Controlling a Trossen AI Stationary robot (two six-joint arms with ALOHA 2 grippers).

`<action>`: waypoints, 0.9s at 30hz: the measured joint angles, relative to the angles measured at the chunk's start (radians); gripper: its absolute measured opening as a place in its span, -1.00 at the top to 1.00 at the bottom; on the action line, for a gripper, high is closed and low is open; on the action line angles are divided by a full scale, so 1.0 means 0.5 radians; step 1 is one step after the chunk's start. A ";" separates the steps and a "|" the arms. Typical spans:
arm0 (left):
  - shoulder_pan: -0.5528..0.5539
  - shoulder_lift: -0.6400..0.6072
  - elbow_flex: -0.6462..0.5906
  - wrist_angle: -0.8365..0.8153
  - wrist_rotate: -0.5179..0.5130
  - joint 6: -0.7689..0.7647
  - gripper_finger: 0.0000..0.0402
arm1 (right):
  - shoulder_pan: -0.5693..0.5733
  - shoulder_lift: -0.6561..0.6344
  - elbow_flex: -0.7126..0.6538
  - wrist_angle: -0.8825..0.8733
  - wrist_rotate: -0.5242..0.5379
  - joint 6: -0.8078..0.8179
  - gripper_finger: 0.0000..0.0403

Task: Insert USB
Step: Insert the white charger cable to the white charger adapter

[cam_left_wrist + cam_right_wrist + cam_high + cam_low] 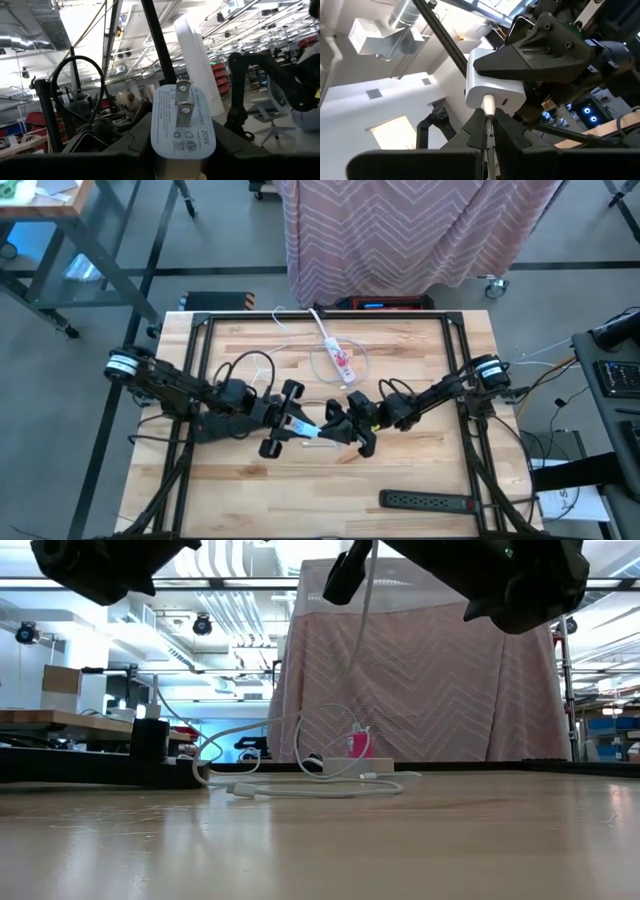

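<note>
A white 20W wall adapter (pixel 183 131) is in my left gripper (pixel 298 423), lifted above the table's middle, its two metal prongs (pixel 183 107) facing the left wrist camera. My right gripper (pixel 338 431) meets it from the right, shut on a white USB plug (pixel 489 106) whose tip sits at the port in the adapter's end face (pixel 494 91). The plug's white cable (pixel 366 650) hangs down and lies looped on the table (pixel 338 363). My left gripper pinches the adapter's body (pixel 159 150) between its two fingers, one on each broad side, coming level from the table's left. The adapter is lifted clear, prong end toward the wrist. My right gripper pinches the USB plug (pixel 490 117) between its fingertips (pixel 476 131), just behind the adapter's port. The fingers lie along the plug, coming level from the table's right. The plug is lifted clear and its cable trails slack.
A white power strip with a red mark (pixel 336 356) lies at the far middle of the table, inside the cable's loops. A black power strip (pixel 430 502) lies near the right front edge. A pink patterned cloth (pixel 420 230) hangs beyond the far edge.
</note>
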 joint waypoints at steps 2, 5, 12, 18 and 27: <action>-0.002 0.001 -0.004 -0.008 -0.029 0.022 0.50 | 0.000 -0.001 0.019 -0.026 0.001 0.001 0.96; -0.002 0.005 -0.005 -0.026 -0.059 0.027 0.50 | 0.001 -0.001 0.049 -0.030 0.017 0.004 0.98; -0.003 0.005 -0.007 -0.034 -0.061 0.021 0.50 | 0.002 -0.001 0.058 -0.066 0.035 -0.027 0.97; 0.018 0.003 -0.006 -0.042 -0.098 -0.118 0.50 | 0.013 -0.004 0.058 -0.066 0.075 -0.339 0.84; 0.044 -0.092 -0.009 -0.129 -0.158 -0.306 0.50 | 0.032 -0.073 -0.057 -0.159 0.105 -0.952 0.47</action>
